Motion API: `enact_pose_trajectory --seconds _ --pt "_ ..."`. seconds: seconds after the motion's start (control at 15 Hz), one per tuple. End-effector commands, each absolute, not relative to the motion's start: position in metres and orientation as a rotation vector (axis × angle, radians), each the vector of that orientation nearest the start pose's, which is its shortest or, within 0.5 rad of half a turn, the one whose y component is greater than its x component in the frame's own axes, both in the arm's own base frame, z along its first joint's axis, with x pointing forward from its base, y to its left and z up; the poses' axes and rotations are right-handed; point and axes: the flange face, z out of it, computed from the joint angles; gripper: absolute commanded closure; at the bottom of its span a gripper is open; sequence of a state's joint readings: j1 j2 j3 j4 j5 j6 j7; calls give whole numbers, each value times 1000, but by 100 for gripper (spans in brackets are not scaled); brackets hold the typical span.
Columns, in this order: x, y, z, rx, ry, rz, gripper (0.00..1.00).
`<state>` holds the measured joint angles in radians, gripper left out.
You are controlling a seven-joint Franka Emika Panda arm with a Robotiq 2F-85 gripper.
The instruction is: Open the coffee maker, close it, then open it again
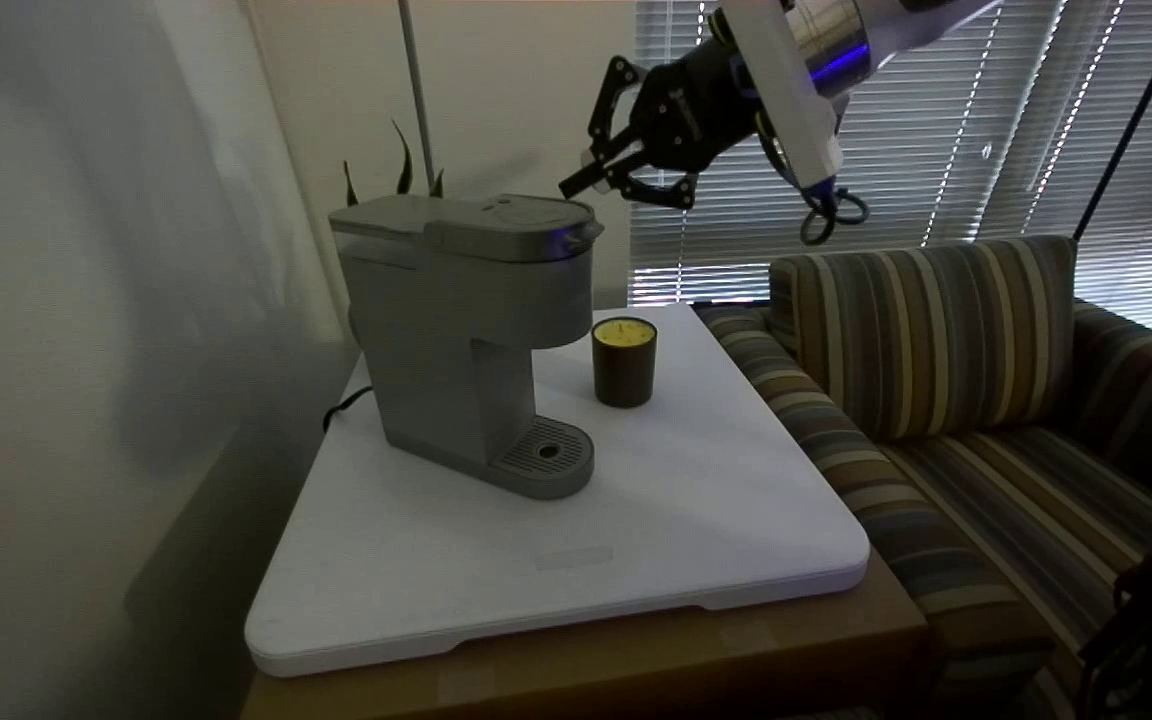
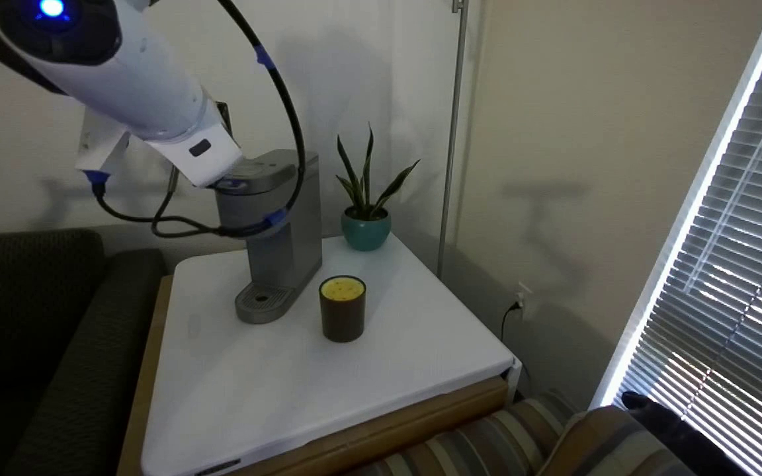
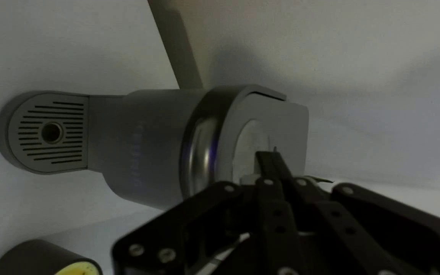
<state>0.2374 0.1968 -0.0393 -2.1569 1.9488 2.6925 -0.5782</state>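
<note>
Coffee maker (image 1: 451, 325) closed, pincer (image 3: 270, 157) pressed together nearby; an opening is presumably past and the lid shut again, the pincer to be raised next.

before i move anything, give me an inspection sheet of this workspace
Surface: white tabletop, with a pale rectangular patch near one edge.
Job's things: grey coffee maker upright, lid down.
Clutter: dark cup upright, apart from the coffee maker; potted plant at a tabletop corner.
Fingers: together, nothing seen between them; near the lid, contact unclear.
Cables: black cord behind the coffee maker; looped arm cable passing in front of it in an exterior view.
Surroundings: striped armchair alongside; window blinds behind it.
</note>
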Motion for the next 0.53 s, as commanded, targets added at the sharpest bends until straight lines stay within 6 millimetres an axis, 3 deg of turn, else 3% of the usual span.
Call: enact_pose_trajectory --seconds 0.0,0.47 --pt "570 81 340 -1969 957 -511 100" --pt "554 48 354 -2250 1025 -604 100"
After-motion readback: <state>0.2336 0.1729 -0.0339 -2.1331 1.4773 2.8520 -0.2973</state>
